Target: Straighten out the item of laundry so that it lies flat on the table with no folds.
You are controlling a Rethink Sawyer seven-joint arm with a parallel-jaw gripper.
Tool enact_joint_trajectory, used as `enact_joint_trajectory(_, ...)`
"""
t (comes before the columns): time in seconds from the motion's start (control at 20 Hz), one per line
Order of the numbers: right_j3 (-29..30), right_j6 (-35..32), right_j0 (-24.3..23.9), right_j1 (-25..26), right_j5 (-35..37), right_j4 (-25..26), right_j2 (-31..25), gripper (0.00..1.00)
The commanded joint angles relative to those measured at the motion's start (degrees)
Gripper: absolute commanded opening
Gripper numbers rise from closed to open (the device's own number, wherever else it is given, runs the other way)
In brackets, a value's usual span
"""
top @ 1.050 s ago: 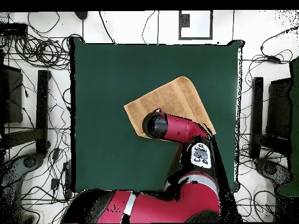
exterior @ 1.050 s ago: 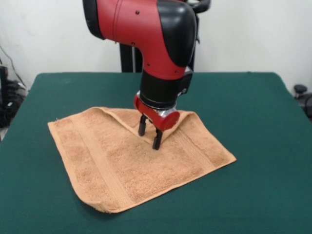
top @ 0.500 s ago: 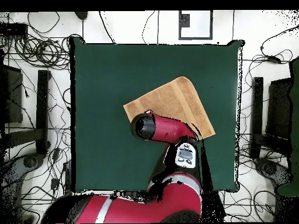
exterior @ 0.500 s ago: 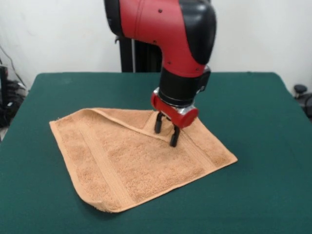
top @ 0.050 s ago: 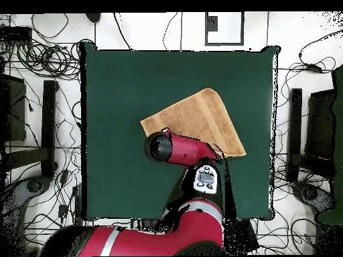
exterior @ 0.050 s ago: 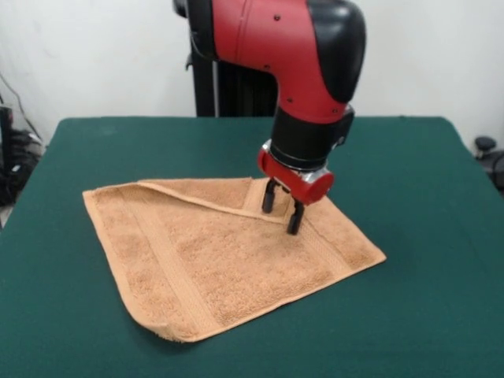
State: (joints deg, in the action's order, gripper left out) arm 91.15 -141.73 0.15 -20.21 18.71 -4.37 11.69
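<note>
The item of laundry [exterior @ 0.050 s ago: 213, 260], a tan-orange towel, lies on the green table [exterior @ 0.050 s ago: 425, 173] near its middle. Its far edge is folded over toward the front, and the crease runs from the far left corner to the gripper. My gripper [exterior @ 0.050 s ago: 282, 209] points down at the right end of that fold. Its two black fingers straddle the flap's corner and stand open just above the towel. From overhead, the towel [top @ 0.050 s ago: 201, 114] shows as a tilted square on the table [top @ 0.050 s ago: 120, 87], and the arm's wrist [top @ 0.050 s ago: 161, 146] covers its lower left corner and hides the gripper.
The red arm [top @ 0.050 s ago: 191, 150] reaches in across the table's lower half in the overhead view. Cables [top @ 0.050 s ago: 47, 60] and black stands [top @ 0.050 s ago: 48, 127] surround the table on the floor. A small black object [exterior @ 0.050 s ago: 485, 144] sits beyond the right edge.
In the front view the gripper has moved right and slightly back, dragging the folded flap with it. The fold has flattened and its crease has stretched longer.
</note>
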Motion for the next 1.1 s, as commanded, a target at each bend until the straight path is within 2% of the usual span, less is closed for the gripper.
enact_joint_trajectory(0.05, 5.28, -6.88, -1.58, 3.39, -2.16, -1.83, -6.65, 1.0)
enact_joint_trajectory(0.2, 2.94, -1.28, -5.83, 4.53, -0.91, 0.88, -8.14, 1.0)
enact_joint_trajectory(0.4, 0.74, 2.53, -9.8, 6.0, 1.33, 2.28, -10.49, 1.0)
enact_joint_trajectory(0.55, 0.39, 2.02, -9.57, 6.11, 2.75, 2.64, -10.34, 1.0)
enact_joint_trajectory(0.7, -0.48, 2.65, -8.33, 5.18, 8.55, 3.42, -9.33, 1.0)
enact_joint_trajectory(0.8, 0.14, 2.15, -6.85, 4.23, 10.73, 3.62, -8.84, 1.0)
enact_joint_trajectory(1.1, 4.2, 2.87, -7.28, 1.87, 12.43, 3.87, -10.24, 1.0)
